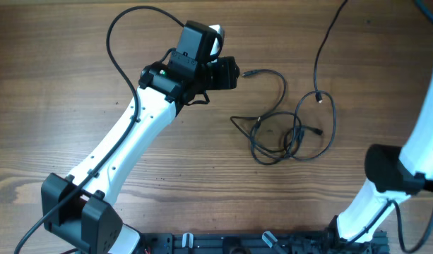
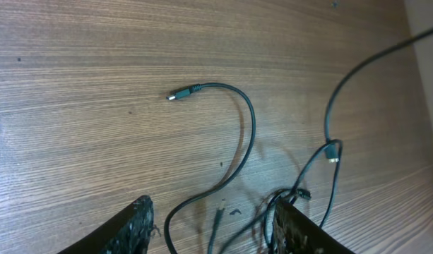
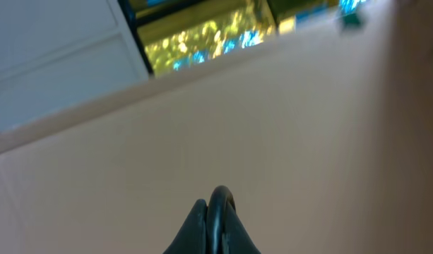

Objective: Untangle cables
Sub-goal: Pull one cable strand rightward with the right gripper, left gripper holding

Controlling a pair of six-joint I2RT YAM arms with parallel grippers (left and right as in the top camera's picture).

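The cables [image 1: 287, 134] lie as loose black loops right of the table's middle. One silver-tipped plug end [image 1: 248, 73] points left toward my left gripper [image 1: 232, 73]. In the left wrist view that plug [image 2: 175, 94] lies ahead of the open left gripper [image 2: 216, 226], and cable strands [image 2: 248, 152] run between and beside its fingers, with none gripped. One cable strand [image 1: 322, 49] rises from the loops out of the top right of the overhead view. My right gripper [image 3: 215, 204] is shut on a black cable [image 3: 220, 197] and is raised, facing a wall. It is outside the overhead view.
The right arm [image 1: 421, 134] stands at the table's right edge and leaves the frame upward. The left arm [image 1: 131, 134] crosses the table's left half diagonally. A thick arm cable [image 1: 121, 42] loops above it. The arm mounts [image 1: 223, 243] sit along the front edge.
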